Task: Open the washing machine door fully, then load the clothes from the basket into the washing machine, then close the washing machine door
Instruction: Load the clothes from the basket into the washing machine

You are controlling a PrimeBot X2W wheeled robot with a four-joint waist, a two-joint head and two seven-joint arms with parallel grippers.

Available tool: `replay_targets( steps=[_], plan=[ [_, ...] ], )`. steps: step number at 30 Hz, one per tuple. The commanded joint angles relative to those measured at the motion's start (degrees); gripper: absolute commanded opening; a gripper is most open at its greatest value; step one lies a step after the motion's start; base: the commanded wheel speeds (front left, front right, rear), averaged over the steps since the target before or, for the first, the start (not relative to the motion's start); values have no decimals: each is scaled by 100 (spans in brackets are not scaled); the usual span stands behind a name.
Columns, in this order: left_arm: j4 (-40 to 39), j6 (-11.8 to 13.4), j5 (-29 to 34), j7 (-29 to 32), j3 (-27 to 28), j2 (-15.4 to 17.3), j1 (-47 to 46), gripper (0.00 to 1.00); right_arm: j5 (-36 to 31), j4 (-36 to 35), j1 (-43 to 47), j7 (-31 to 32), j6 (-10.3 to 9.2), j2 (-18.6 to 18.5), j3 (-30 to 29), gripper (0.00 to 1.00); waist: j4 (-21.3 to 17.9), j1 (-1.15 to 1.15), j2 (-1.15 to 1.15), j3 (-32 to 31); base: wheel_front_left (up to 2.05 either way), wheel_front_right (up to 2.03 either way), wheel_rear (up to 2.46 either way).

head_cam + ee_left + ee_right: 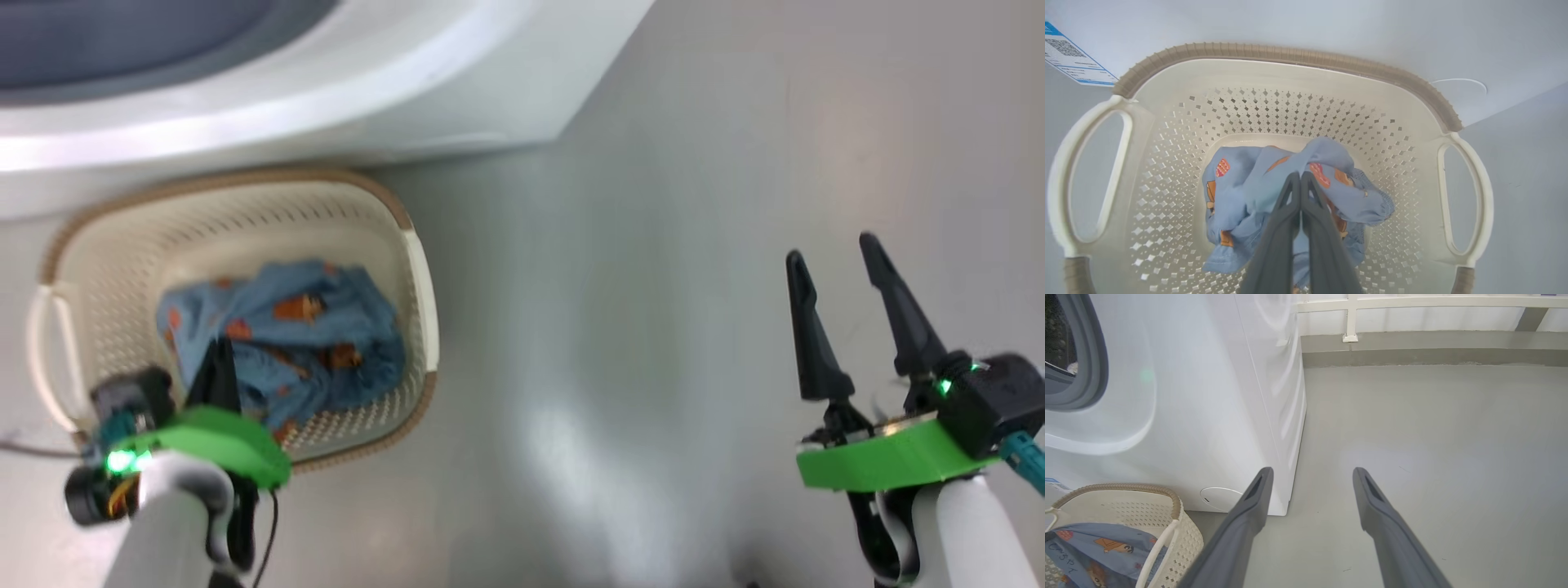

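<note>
L gripper (1301, 176) is down in the basket (204, 237), fingers pressed together on what looks like a raised fold of the clothes (1237, 192). These are bunched on the basket floor, long axis approx 9-to-3 in head view. R gripper (833, 249) hangs spread & empty at 3 o'clock, well apart. The washing machine (408, 82) sits at 12 o'clock from the basket, so L arm's nearer.

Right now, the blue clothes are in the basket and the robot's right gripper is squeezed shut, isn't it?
Not quite. The right gripper is open, with its two fingers well apart over the floor, as the right wrist view shows. The clothes are indeed in the basket.
</note>
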Motion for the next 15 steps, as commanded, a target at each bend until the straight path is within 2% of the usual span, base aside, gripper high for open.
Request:
replay_targets(
  steps=[1,15],
  plan=[
    [-144,-18,65,-38,200,124,314,0,88,-76,268,-27,9,25,144,100,204,1,0,-705,0,0,0],
    [-1515,-77,449,-38,620,-110,1857,0,190,188,842,-27,9,36,210,100,451,1,0,-2441,0,0,0]
  ],
)
